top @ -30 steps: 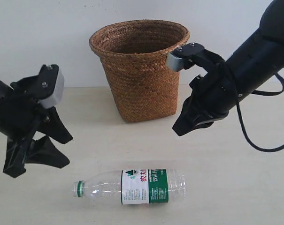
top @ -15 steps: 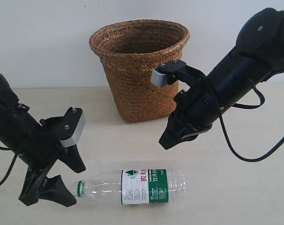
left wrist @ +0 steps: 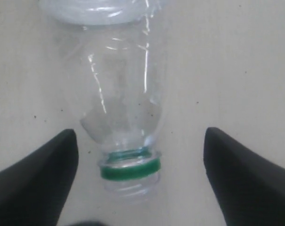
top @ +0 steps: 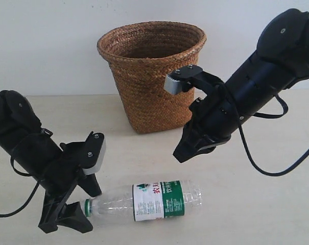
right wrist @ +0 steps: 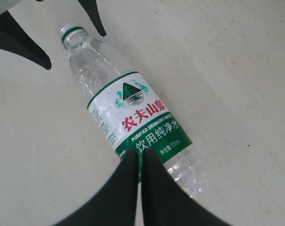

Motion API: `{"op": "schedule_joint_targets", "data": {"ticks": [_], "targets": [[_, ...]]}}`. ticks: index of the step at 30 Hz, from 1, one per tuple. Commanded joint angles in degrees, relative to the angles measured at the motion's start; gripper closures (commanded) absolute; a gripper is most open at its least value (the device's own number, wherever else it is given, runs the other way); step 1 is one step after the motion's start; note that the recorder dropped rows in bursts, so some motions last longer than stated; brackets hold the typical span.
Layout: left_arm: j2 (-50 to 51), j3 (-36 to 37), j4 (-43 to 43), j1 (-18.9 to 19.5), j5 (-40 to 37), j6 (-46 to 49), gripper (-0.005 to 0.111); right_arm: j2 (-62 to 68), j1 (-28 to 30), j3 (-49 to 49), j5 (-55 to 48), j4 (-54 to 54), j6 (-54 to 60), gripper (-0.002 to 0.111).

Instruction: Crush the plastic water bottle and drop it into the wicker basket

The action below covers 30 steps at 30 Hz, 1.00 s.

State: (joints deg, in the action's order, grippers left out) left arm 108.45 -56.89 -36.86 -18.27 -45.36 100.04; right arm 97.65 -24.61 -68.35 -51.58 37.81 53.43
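- The small clear plastic water bottle (top: 149, 201) with a green neck ring and a green-and-white label lies on its side on the pale counter (top: 266, 204), at the lower centre of the exterior view, with its neck pointing left.
- My left end effector (top: 91, 208) sits at the lower left of that view, spread wide. One black finger is on each side of the bottle's neck.
- In the left wrist view the left end effector (left wrist: 140, 136) has clear counter between each finger and the bottle (left wrist: 123, 94), so it grips nothing.
- My right end effector (top: 181, 154) hangs right of centre, above the bottle's base end. Its fingers are pressed together and hold nothing.
- In the right wrist view the right end effector (right wrist: 136, 157) points its joined tips at the label of the bottle (right wrist: 133, 113).
- The tall brown woven wicker basket (top: 154, 76) stands upright at the upper centre, well apart from the bottle.
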Motion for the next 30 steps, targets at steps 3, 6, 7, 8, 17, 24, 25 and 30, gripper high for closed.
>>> {"op": "schedule_joint_targets", "data": {"ticks": [3,6,7,8,17,24,25,30], "targets": [[0.86,0.37,-0.8,-0.31,1.62,0.69,0.043,0.8,-0.07,-0.31,0.49,0.05,0.16,0.108],[0.95,0.37,-0.8,-0.31,3.47,0.69,0.046,2.24,-0.07,-0.31,0.49,0.33,0.04,0.108],[0.95,0.37,-0.8,-0.31,4.02,0.69,0.048,2.71,-0.07,-0.31,0.59,0.33,0.04,0.108],[0.95,0.37,-0.8,-0.31,4.38,0.69,0.049,3.41,-0.07,-0.31,0.59,0.64,-0.05,0.108],[0.95,0.37,-0.63,-0.31,4.94,1.51,0.078,6.2,-0.07,-0.31,0.93,4.38,0.05,0.108],[0.95,0.37,-0.63,-0.31,4.83,0.87,0.102,6.29,-0.07,-0.31,1.05,6.83,0.22,0.108],[0.95,0.37,-0.63,-0.31,4.83,0.42,0.102,6.29,-0.07,-0.31,1.05,7.71,0.1,0.108],[0.95,0.37,-0.82,-0.31,4.83,-0.46,0.102,6.41,-3.3,-0.31,2.94,9.04,0.0,0.108]]}}
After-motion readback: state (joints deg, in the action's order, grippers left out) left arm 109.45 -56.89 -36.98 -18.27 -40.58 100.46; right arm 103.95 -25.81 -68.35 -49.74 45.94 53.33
